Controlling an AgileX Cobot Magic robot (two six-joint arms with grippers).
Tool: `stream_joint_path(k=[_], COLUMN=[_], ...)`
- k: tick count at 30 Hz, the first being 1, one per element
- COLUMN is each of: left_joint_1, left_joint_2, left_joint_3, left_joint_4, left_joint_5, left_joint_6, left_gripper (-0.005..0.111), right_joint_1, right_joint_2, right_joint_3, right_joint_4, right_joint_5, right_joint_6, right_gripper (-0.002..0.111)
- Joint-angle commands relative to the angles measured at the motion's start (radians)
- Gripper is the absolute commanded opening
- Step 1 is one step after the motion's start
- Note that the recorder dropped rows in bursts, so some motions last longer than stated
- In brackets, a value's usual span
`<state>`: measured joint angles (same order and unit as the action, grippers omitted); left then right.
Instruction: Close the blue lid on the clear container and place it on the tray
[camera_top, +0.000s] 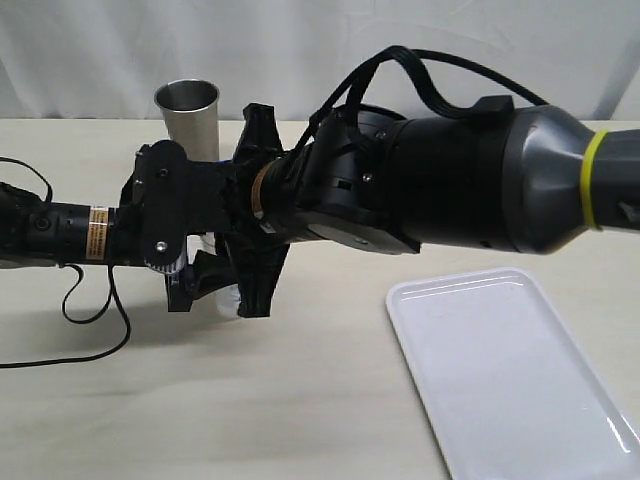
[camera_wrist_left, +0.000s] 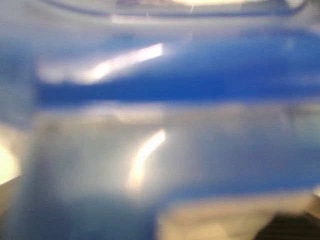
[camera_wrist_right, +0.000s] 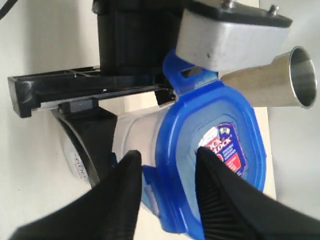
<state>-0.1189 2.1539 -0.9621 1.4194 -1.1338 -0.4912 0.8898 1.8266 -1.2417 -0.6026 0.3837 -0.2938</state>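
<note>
Left tool (camera_top: 205, 275) clasps container (camera_wrist_right: 132, 132); right tool (camera_wrist_right: 166, 154) straddles lid (camera_wrist_right: 200, 125) rim, grip undetermined. Cup (camera_top: 187, 115) just behind, tray (camera_top: 510, 380) well apart.

The clear container (camera_wrist_right: 132, 132) is hemmed at 9 o'clock by the left arm (camera_top: 60, 230) and at 3 o'clock by the right arm (camera_top: 450, 180). A steel cup (camera_top: 188, 115) is set at 12 o'clock. Open worktop (camera_top: 300, 400) is left at 6 o'clock.

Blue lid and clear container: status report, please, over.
Left gripper clamps clear container. Right gripper astride edge of blue lid, lid sits on container. Not yet on tray; steel cup close behind.
</note>
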Motion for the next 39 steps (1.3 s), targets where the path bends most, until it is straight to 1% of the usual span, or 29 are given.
stream_joint_path(k=[1, 6, 16, 20, 23, 25, 27, 28, 31, 33, 35, 37, 39], left_joint_1=[-0.016, -0.016, -0.016, -0.016, -0.016, -0.016, -0.016, -0.016, -0.016, -0.016, -0.016, -0.016, -0.016], left_joint_2=[-0.008, -0.008, -0.008, -0.008, -0.008, -0.008, -0.008, -0.008, -0.008, -0.008, -0.008, -0.008, -0.008], left_joint_3=[-0.005, -0.005, -0.005, -0.005, -0.005, -0.005, -0.005, -0.005, -0.005, -0.005, -0.005, -0.005, -0.005], left_joint_4=[0.008, 0.005, 0.005, 0.003, 0.003, 0.003, 0.003, 0.003, 0.003, 0.003, 0.003, 0.003, 0.003], left_joint_5=[-0.087, -0.087, -0.087, -0.087, -0.087, -0.087, -0.08, -0.072, -0.069, -0.069, -0.069, -0.069, -0.069], left_joint_6=[0.015, 0.015, 0.015, 0.015, 0.015, 0.015, 0.015, 0.015, 0.015, 0.015, 0.015, 0.015, 0.015], left_gripper=[0.0, 0.0, 0.0, 0.0, 0.0, 0.0, 0.0, 0.0, 0.0, 0.0, 0.0, 0.0, 0.0], right_joint_1=[-0.037, -0.076, -0.078, -0.078, -0.101, -0.139, -0.186, -0.209, -0.261, -0.277, -0.279, -0.27, -0.259], right_joint_2=[0.018, -0.041, -0.072, -0.116, -0.146, -0.158, -0.16, -0.16, -0.16, -0.16, -0.16, -0.146, -0.113], right_joint_3=[0.038, 0.038, 0.029, -0.004, -0.025, -0.041, -0.058, -0.067, -0.093, -0.112, -0.128, -0.153, -0.188], right_joint_4=[0.103, 0.172, 0.2, 0.282, 0.404, 0.556, 0.747, 0.849, 1.12, 1.235, 1.284, 1.279, 1.276], right_joint_5=[0.125, 0.123, 0.133, 0.128, 0.091, 0.085, 0.098, 0.112, 0.182, 0.219, 0.224, 0.24, 0.305], right_joint_6=[0.082, 0.082, 0.09, 0.107, 0.134, 0.137, 0.137, 0.115, -0.033, -0.082, -0.088, -0.088, -0.086], right_gripper=[0.032, 0.032, 0.032, 0.032, 0.032, 0.033, 0.036, 0.038, 0.044, 0.045, 0.045, 0.045, 0.044])
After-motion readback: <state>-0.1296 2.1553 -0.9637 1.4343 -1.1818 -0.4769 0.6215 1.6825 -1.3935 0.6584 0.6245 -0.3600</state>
